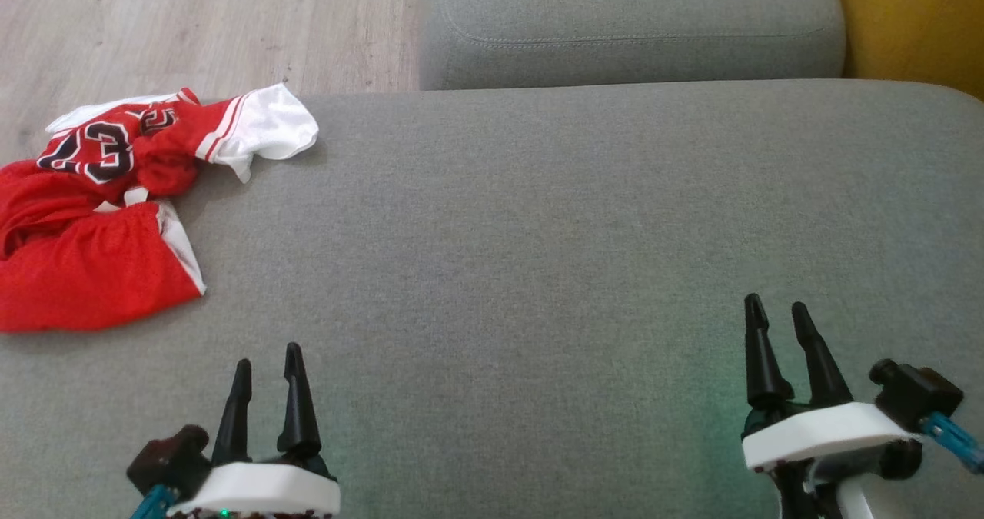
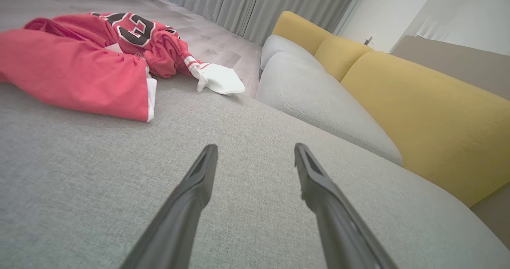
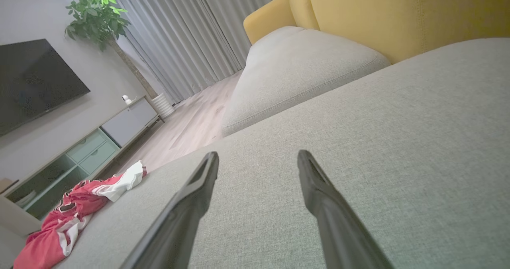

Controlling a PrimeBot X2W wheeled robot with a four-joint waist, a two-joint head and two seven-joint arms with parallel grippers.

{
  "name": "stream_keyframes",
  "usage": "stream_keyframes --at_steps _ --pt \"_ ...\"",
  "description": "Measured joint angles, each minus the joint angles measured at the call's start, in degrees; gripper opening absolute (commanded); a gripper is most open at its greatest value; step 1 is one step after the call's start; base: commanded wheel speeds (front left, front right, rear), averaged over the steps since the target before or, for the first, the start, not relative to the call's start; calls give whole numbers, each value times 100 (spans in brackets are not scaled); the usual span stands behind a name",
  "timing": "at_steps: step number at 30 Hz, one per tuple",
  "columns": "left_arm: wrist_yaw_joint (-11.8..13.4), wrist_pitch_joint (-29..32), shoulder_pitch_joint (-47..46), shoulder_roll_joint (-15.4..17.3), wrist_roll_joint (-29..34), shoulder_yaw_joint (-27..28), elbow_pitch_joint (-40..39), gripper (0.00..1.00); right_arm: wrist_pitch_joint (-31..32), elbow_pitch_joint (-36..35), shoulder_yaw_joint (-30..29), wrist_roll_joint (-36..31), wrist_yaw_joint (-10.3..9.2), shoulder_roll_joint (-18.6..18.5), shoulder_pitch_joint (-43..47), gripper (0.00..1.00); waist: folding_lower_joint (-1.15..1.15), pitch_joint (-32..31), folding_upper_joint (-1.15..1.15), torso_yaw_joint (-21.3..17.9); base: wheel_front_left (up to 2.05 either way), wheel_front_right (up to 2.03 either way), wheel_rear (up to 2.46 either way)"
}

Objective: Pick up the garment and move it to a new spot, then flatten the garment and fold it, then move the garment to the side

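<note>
The garment is a crumpled red jersey with white sleeves and black numbers, lying at the far left of the grey sofa seat. It also lies at the upper left in the left wrist view as the garment, and at the lower left in the right wrist view as the garment. My left gripper stands open at the lower left, well short of the jersey. At the lower right my right gripper is open too, with nothing between its fingers.
A second grey seat cushion lies beyond the seat, with yellow back cushions to the right. Wooden floor shows past the seat's far left edge. A TV cabinet, a dark screen and a potted plant stand across the room.
</note>
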Motion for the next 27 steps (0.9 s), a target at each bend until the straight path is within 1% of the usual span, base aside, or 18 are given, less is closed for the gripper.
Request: stream_keyframes --at_steps 7,9,17,27 --pt "21 -111 2 2 502 -35 30 100 -111 7 110 -583 1 0 0 100 0 8 0 30 0 0 0" --pt "59 -156 3 2 620 -45 37 100 -167 9 131 -721 1 0 0 100 0 7 0 37 0 0 0" --pt "62 -278 33 4 984 -167 158 100 -288 29 244 -1191 1 -2 0 100 0 -8 0 54 0 0 0" --pt "164 -447 115 8 1514 -175 314 100 -447 80 354 -1892 1 -4 -1 100 0 42 0 78 0 0 0"
